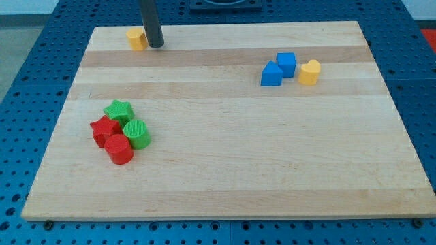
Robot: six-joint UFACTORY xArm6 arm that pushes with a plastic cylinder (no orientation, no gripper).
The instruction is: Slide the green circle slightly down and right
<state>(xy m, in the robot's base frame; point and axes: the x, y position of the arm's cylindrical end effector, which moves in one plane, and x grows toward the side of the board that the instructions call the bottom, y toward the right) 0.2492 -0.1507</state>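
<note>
The green circle (137, 133) sits at the view's lower left on the wooden board (231, 170). It touches a green star (118, 111) above it, a red star (104, 130) to its left and a red circle (119, 149) below it. My tip (156, 45) rests on the board near the view's top left, far above the green circle. It stands just right of a yellow block (137, 39), close to or touching it.
Two blue blocks stand at the view's upper right: a cube (287, 64) and a pointed-top block (271, 74). A yellow heart-like block (310, 71) sits just right of them. The board's top edge runs just above my tip.
</note>
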